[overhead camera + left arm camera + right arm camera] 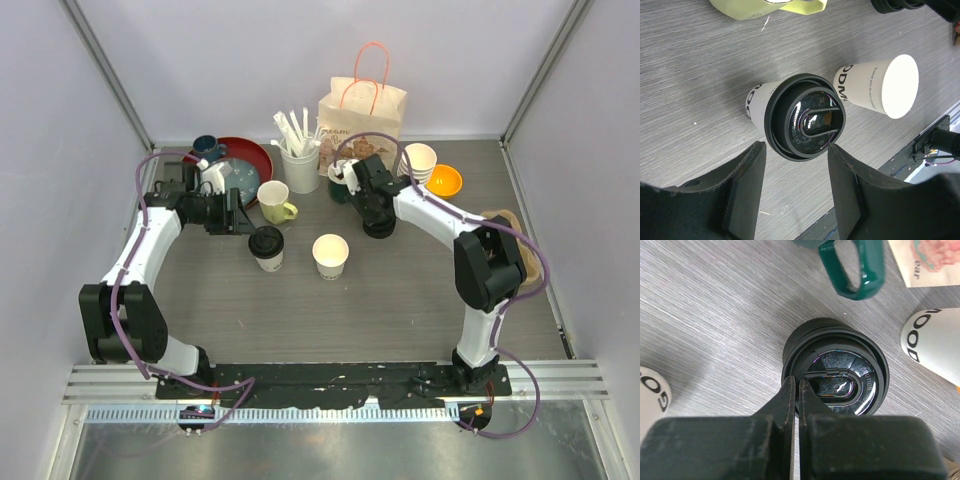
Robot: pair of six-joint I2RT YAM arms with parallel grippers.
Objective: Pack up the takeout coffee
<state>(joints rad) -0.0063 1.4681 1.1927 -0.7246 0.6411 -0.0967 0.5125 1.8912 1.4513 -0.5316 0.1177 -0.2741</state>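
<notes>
Robot lab cell, staged as a coffee-shop counter. Boxed in by blank pale panels (300, 60) on aluminium posts (108, 75). Two cabled robot arms (140, 250) bolted to a black base plate (330, 378) at the edge of a grey wood-grain table (400, 310). Café props on top: handled paper bag (362, 115), cup of wrapped straws (300, 165), stacked paper cups (420, 160), lidded takeout cup (267, 248), brown cardboard tray (508, 216).
</notes>
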